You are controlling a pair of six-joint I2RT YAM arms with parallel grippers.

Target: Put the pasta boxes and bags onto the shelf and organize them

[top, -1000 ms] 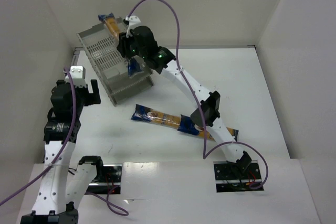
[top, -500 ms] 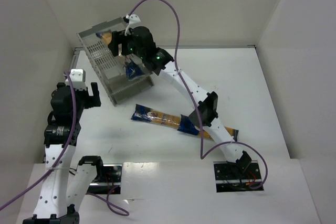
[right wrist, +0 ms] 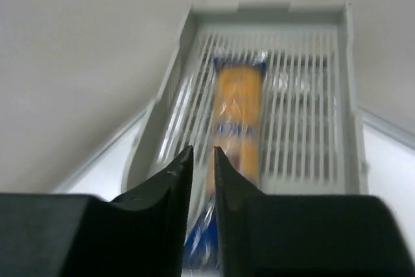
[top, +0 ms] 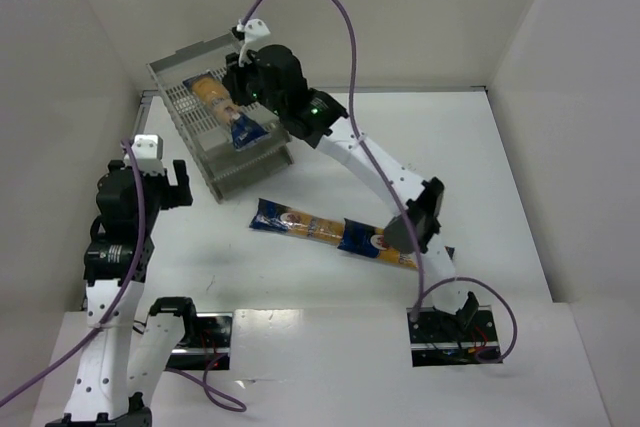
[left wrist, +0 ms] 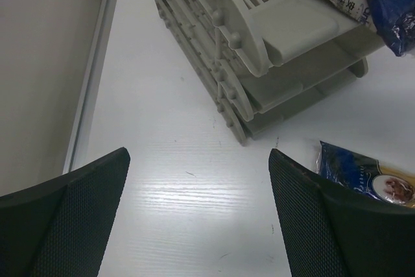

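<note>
One pasta packet (top: 218, 99) lies lengthwise in the top tray of the grey shelf (top: 160, 72). My right gripper (top: 238, 82) hovers just above its near blue end. In the right wrist view the packet (right wrist: 238, 108) rests on the shelf's slats (right wrist: 305, 115), and the right gripper (right wrist: 203, 150) shows only a thin slit with nothing in it. A second packet (top: 300, 222) lies on the table, and a third (top: 405, 260) lies partly under the right arm. My left gripper (top: 175, 182) stands open left of the shelf; in its own view the left gripper (left wrist: 198, 154) is empty.
The shelf (left wrist: 292, 37) sits tilted at the back left, close to the left wall. The shelved packet's blue end (left wrist: 389, 11) overhangs the top tray's front lip. A blue end of a table packet (left wrist: 363, 173) lies just right of the left gripper.
The right gripper let go of the packet, which now lies flat in the top tray. Its jaws opened, then narrowed again, and the arm rose a little. The left arm hardly moved.
</note>
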